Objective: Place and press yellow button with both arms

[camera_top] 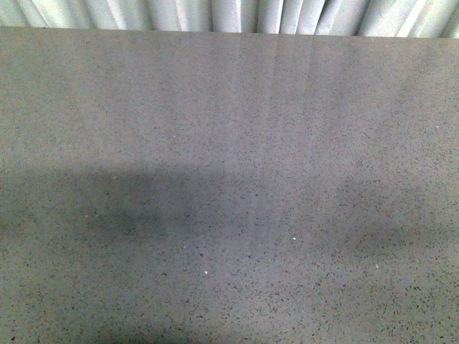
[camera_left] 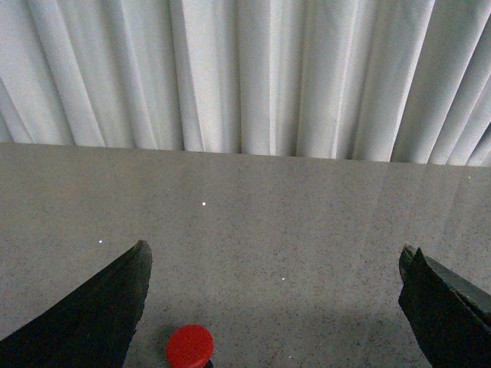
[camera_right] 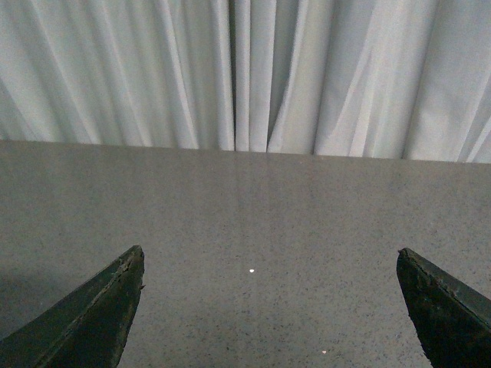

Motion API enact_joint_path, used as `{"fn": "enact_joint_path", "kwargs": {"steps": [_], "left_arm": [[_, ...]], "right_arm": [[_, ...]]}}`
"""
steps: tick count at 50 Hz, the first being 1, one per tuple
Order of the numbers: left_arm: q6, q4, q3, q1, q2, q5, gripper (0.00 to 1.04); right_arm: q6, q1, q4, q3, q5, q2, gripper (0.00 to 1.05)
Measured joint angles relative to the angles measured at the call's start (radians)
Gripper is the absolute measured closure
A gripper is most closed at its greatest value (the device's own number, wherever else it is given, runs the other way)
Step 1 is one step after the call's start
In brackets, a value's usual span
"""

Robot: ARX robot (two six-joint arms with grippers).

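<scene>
**One button beyond my left jaws, both pincers spread**

I count one red button (camera_left: 190,345), and only my left wrist view shows it. Its round cap reads red there. The picture's edge cuts it off, so I see just the cap and a sliver of dark body beneath. It sits on the bench beyond the jaws of my left pincer (camera_left: 276,251), seen much closer to one of the two dark fingers (camera_left: 100,314) than to the other. It is clear of that finger, with bench showing between them.

My left pincer is spread wide and pinches nothing. My right pincer (camera_right: 270,253) is spread just as wide, and between its two fingers (camera_right: 84,322) lies only bare bench.

That makes two pincers, with two fingers showing on each.

The front view takes in one grey speckled bench (camera_top: 229,143) filling nearly the whole frame. One pleated white curtain (camera_top: 229,14) runs along the top edge. One broad shadow (camera_top: 129,208) lies across the middle left of the frame, fading toward the right. A few white specks (camera_top: 295,237) dot the lower half
</scene>
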Motion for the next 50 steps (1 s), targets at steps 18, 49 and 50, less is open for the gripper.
{"fn": "enact_joint_path", "kwargs": {"steps": [18, 49, 50], "left_arm": [[-0.067, 0.274, 0.119, 0.072, 0.68, 0.252, 0.09], [-0.017, 0.839, 0.195, 0.295, 1.423, 0.267, 0.09], [-0.018, 0.847, 0.199, 0.311, 1.432, 0.272, 0.09]], "right_arm": [[0.0, 0.0, 0.0, 0.0, -0.001, 0.0, 0.09], [0.0, 0.0, 0.0, 0.0, -0.001, 0.0, 0.09], [0.0, 0.0, 0.0, 0.0, -0.001, 0.0, 0.09]]}}
